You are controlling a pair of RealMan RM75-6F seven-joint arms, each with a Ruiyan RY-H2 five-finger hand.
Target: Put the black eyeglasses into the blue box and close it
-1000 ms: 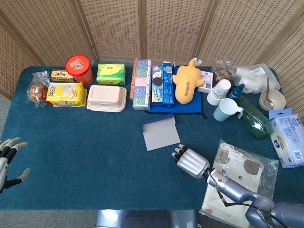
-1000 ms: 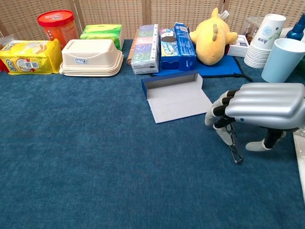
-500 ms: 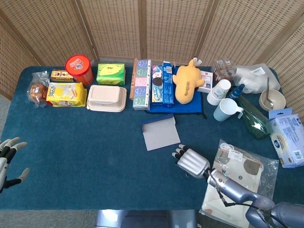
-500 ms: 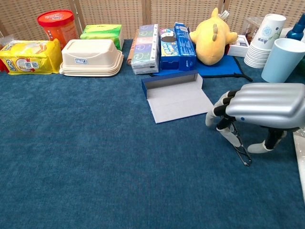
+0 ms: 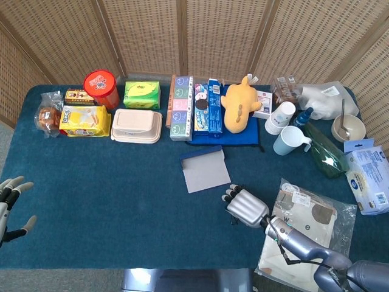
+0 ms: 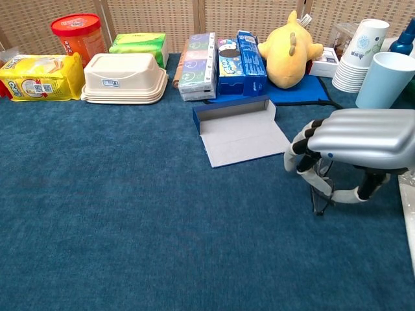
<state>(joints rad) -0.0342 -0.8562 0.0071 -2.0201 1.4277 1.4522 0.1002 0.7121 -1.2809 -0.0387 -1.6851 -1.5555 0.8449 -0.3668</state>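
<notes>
Gripping the black eyeglasses (image 6: 319,188), the right hand (image 6: 353,146) has its fingers curled round them just above the bench (image 6: 130,214), glasses hanging below the palm. One blue box (image 6: 240,129) lies open just left and far of it, long axis left-right. Left hand (image 5: 9,201) is spread, holding nothing, well apart at the far-left edge.

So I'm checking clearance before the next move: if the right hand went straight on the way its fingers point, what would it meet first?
Probably the open blue box: the right hand holds the glasses and points toward its flat lid. Only bare table shows between; depth is hard to judge.
</notes>
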